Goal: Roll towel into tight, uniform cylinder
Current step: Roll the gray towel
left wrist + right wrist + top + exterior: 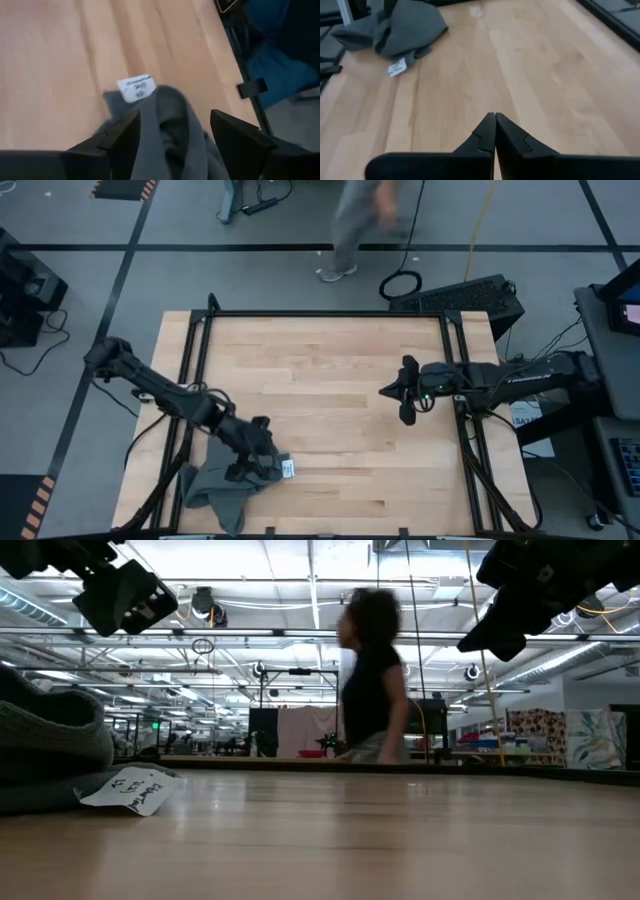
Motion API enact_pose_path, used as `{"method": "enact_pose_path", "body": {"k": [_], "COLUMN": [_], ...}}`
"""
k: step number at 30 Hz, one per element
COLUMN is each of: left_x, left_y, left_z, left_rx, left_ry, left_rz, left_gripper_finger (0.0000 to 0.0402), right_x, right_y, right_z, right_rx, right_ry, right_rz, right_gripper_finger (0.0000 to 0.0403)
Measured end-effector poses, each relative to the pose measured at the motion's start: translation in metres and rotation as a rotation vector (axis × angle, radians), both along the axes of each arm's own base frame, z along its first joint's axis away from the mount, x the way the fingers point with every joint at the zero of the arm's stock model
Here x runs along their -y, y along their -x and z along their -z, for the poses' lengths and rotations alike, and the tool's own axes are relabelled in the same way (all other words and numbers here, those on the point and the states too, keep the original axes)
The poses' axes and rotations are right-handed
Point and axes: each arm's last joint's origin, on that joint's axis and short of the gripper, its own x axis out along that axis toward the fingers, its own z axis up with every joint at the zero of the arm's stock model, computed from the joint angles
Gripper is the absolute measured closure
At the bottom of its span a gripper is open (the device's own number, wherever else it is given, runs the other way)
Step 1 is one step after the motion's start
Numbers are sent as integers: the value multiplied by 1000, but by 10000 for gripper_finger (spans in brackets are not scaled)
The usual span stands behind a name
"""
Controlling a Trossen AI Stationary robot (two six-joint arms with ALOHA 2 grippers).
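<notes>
Presently: towel (225, 488), dark grey, lying in a loose crumpled heap at the near left corner of the surface (340, 390), white tag (288, 468) at its inner edge; no roll formed. Left gripper (252, 465) directly over the heap, jaws wide, cloth between them in the left wrist view but not pinched. Right gripper (405, 392) well apart at the right side, jaws closed, empty. Step judged: the very beginning. Next move calls for spreading the cloth flat before any rolling.
</notes>
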Motion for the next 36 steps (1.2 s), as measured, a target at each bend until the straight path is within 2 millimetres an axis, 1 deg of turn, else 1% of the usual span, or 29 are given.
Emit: {"method": "enact_pose_path", "body": {"k": [4, 7, 14, 17, 19, 22, 26, 30, 32, 34, 36], "left_x": [13, 20, 34, 37, 38, 40, 43, 42, 43, 44, 45], "left_y": [-5, -5, -3, -3, -3, -3, -2, 1, 2, 3, 3], "left_z": [12, 20, 36, 40, 43, 47, 52, 53, 53, 52, 52], "left_rx": [18, -11, -64, -62, -64, -76, -87, -67, -56, -32, -10], "left_ry": [-59, -78, -107, -139, -152, -167, -186, -268, -302, -316, -328], "left_rz": [-8, -45, -25, -30, -32, -27, -21, -56, -87, -108, -143], "left_gripper_finger": [157, 157, 158, 168, 183, 219, 286, 361, 388, 395, 386], "right_x": [-11, -21, -45, -54, -61, -72, -84, -95, -100, -105, -110], "right_y": [-12, -21, -37, -43, -46, -50, -55, -55, -54, -53, -52], "right_z": [5, 10, 26, 31, 34, 39, 45, 53, 56, 60, 66], "right_rx": [16, 17, 6, 11, 24, 47, 68, 49, 39, 27, 19], "right_ry": [-12, -16, -39, -56, -60, -47, -43, -64, -77, -66, -30], "right_rz": [-45, -87, -169, -193, -214, -222, -234, -256, -261, -246, -210], "right_gripper_finger": [403, 403, 403, 403, 403, 403, 403, 403, 403, 403, 403]}}
